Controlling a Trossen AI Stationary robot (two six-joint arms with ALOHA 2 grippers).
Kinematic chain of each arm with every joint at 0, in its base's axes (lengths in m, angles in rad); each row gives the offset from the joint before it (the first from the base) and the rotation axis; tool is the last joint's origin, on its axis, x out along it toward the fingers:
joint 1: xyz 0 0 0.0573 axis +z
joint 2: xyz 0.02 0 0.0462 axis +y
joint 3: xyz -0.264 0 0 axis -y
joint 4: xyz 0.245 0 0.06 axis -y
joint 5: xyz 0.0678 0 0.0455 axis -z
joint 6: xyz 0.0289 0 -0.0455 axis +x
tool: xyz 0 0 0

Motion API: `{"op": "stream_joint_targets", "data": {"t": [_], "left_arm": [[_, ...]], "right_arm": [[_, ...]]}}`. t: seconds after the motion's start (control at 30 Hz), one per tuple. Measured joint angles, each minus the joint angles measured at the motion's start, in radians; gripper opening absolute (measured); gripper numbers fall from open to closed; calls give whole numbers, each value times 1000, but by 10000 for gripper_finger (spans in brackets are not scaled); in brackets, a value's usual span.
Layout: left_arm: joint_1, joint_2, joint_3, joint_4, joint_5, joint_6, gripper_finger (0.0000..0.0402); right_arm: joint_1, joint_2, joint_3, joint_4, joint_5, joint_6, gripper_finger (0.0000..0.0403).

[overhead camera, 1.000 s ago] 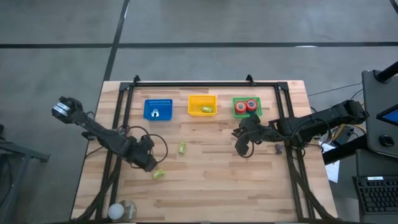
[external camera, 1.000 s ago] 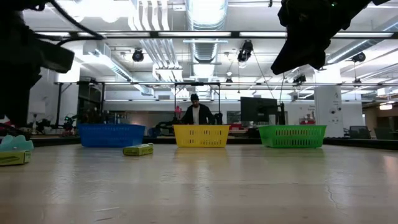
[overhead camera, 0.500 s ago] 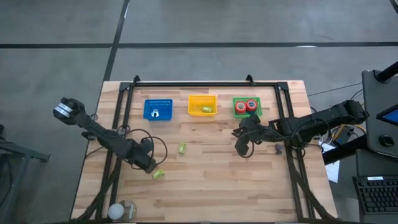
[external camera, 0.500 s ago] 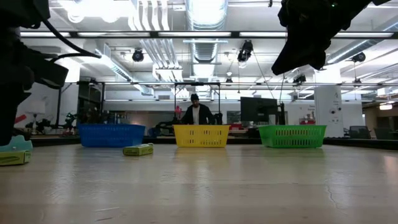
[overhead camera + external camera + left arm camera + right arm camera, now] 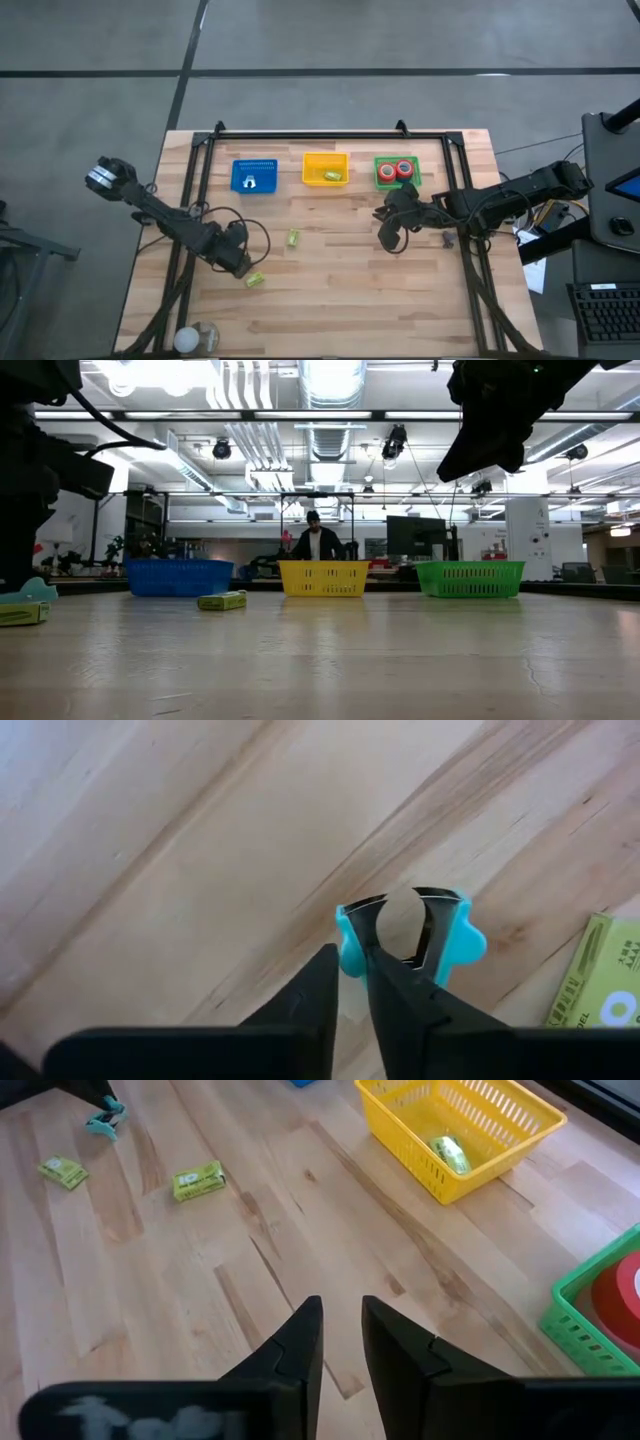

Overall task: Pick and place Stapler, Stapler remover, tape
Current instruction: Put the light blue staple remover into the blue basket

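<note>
Pinching the teal staple remover point(image 5: 405, 942) on the surface by one edge, the left gripper point(image 5: 345, 982) could let it twist free on lifting; right gripper point(image 5: 340, 1345) hovers, fingers slightly apart, empty, near the green basket point(image 5: 383, 178) holding the tape point(image 5: 397, 169).

Red tape rolls point(image 5: 398, 170) in green basket point(image 5: 381, 183)

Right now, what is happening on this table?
The left tool is down on the wooden table, its fingers closing on a small turquoise staple remover, beside a green staple box. The right tool hovers over bare wood, holding nothing. At the far edge stand the blue basket, yellow basket and the green basket with red tape.
</note>
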Motion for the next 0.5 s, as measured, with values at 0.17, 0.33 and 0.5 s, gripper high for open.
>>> {"op": "stream_joint_targets", "data": {"t": [0.17,0.33,0.5], "left_arm": [[0,-1,0,1,-31,4,34],[0,-2,0,2,-37,9,30],[0,-2,0,1,-50,29,39]], "right_arm": [[0,0,-2,2,0,0,59],[0,0,-4,3,0,0,57],[0,0,-4,6,0,0,62]]}}
